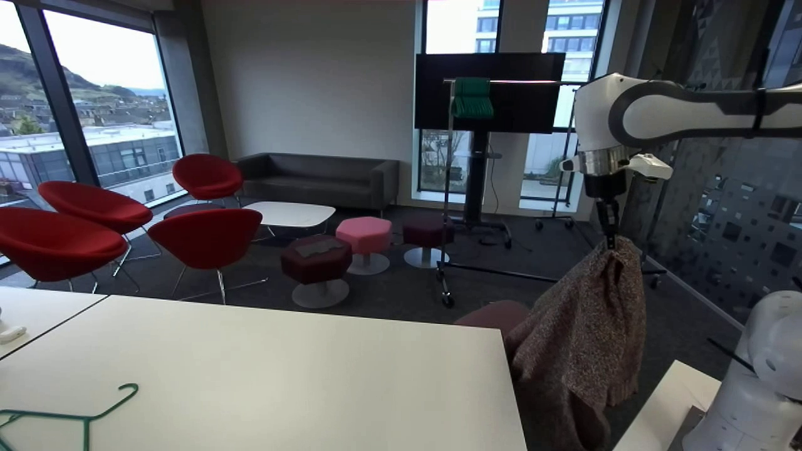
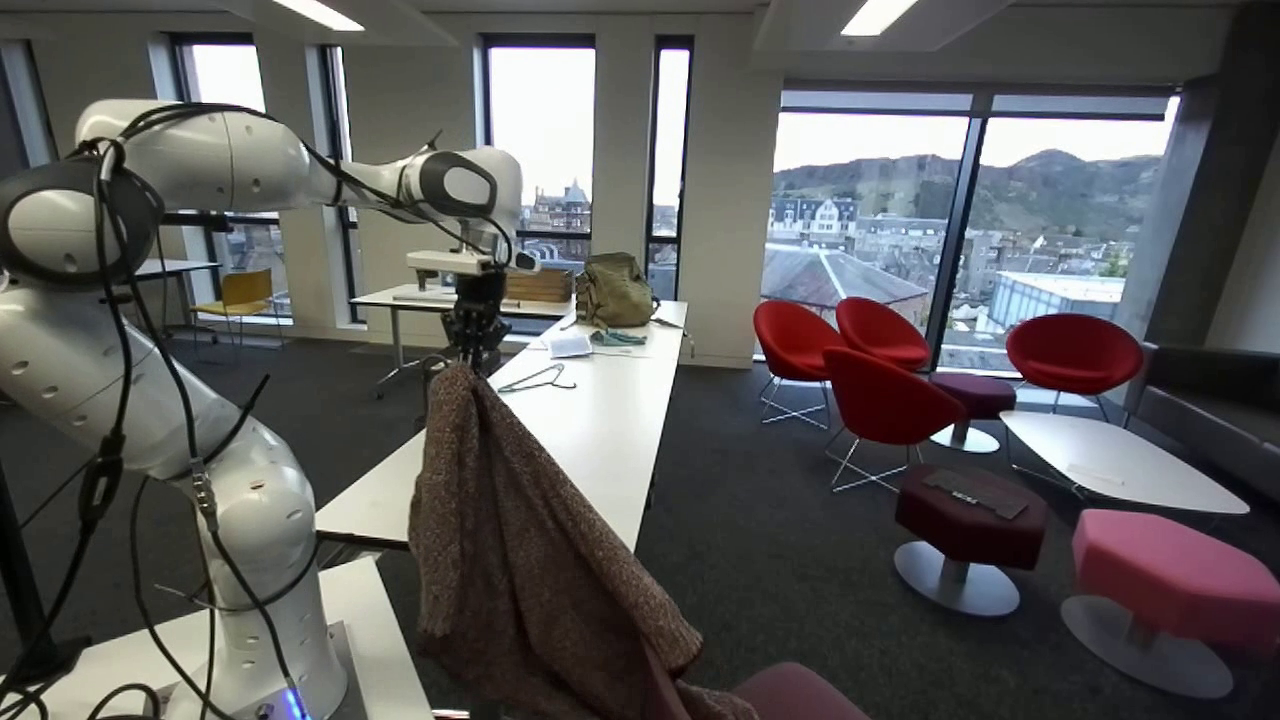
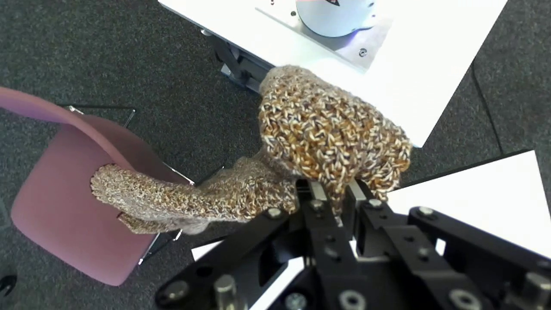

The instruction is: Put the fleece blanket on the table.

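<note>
Gripper [image 1: 609, 242] narrow, fingers drawn together on a gathered fold of the knit blanket [image 1: 583, 341]. Blanket not yet on the table [image 1: 282, 376]: it hangs just outside the end edge facing the robot's stand [image 1: 663, 404], near the corner on the side of the pink chair [image 3: 69, 200]. In the wrist view its tail lies over the chair seat; whether the seat bears weight is unclear.

Handling, estimated: chunky knit, so soft, limp, fairly light for its spread; rough enough not to slip easily, not fragile, though loops could snag. Best hold: the bunched fold at the top; a single loop would stretch.

Risk: low hem catching on the end edge. Next move likely calls for raising the tail above that edge, then lowering well inside the corners, short of the green hanger [image 1: 87, 418].
</note>
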